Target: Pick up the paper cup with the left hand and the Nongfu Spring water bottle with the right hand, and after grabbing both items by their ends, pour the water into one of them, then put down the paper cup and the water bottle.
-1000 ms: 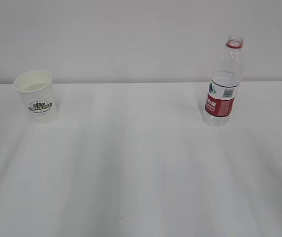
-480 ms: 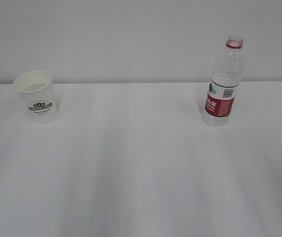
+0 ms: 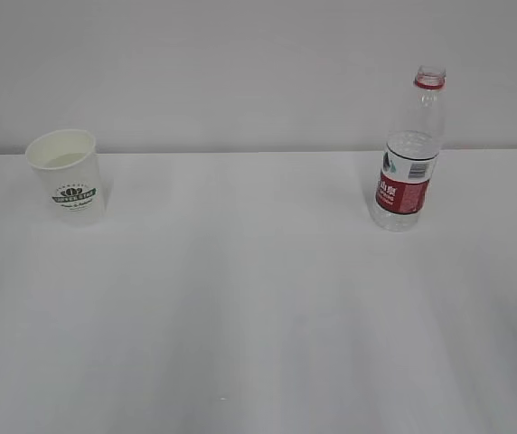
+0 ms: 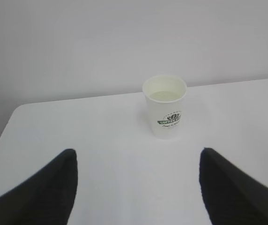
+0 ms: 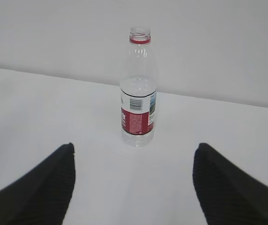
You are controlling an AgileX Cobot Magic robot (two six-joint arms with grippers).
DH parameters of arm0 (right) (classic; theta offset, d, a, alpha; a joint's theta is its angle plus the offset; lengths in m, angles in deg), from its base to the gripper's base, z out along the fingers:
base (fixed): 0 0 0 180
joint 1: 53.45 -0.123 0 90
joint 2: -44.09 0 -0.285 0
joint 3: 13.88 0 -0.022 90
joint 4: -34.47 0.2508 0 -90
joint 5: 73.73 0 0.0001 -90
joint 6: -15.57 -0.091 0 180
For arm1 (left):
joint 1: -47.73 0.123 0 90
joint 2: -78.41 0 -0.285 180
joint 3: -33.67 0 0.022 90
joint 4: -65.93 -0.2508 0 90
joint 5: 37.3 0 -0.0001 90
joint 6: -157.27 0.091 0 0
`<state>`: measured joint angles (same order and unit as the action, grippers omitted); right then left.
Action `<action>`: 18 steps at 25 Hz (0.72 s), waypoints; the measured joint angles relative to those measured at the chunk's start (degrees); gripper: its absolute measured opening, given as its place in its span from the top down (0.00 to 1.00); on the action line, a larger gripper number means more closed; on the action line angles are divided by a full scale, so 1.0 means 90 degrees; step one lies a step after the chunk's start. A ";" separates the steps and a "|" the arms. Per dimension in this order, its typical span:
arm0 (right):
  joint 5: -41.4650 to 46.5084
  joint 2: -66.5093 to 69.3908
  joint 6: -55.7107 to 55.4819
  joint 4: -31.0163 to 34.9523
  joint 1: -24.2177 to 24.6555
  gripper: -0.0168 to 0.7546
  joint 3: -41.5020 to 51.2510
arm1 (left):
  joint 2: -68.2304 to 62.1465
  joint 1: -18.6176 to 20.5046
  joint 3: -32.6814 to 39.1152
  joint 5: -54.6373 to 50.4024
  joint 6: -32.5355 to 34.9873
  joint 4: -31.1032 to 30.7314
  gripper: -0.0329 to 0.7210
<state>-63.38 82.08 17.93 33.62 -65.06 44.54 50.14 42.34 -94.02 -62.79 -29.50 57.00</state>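
On the far left of the bench (image 3: 258, 316) the paper cup (image 3: 67, 175) is standing upright; far right, the Nongfu Spring water bottle (image 3: 409, 149) is standing uncapped. Both tools – left tool (image 4: 136, 187) and right tool (image 5: 133, 185) – are gaping wide, gripping nothing. An off-centre approach is likely risking a toppled bottle – spilling water.

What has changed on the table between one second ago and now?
A dark arm part that showed at the right edge of the exterior view one second ago has gone out of that view. The cup and the bottle stand upright where they were, both untouched.
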 joint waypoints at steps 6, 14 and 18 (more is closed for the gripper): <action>0.0879 -0.0394 0.0000 -0.0082 0.0000 0.22 -0.0305 | 0.0037 0.0000 -0.0663 -0.0795 0.0031 0.0056 0.18; 0.1956 -0.1249 0.0000 -0.0225 0.0000 0.22 -0.0667 | 0.0064 0.0000 -0.0991 -0.2064 0.1022 0.1149 0.19; 0.2559 -0.1610 0.0000 -0.0450 0.0000 0.22 -0.0964 | 0.0064 0.0000 -0.0991 -0.2561 0.1534 0.1705 0.19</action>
<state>-40.35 67.59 17.93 29.57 -65.06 35.87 50.72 42.34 -102.94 -85.84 -15.69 72.35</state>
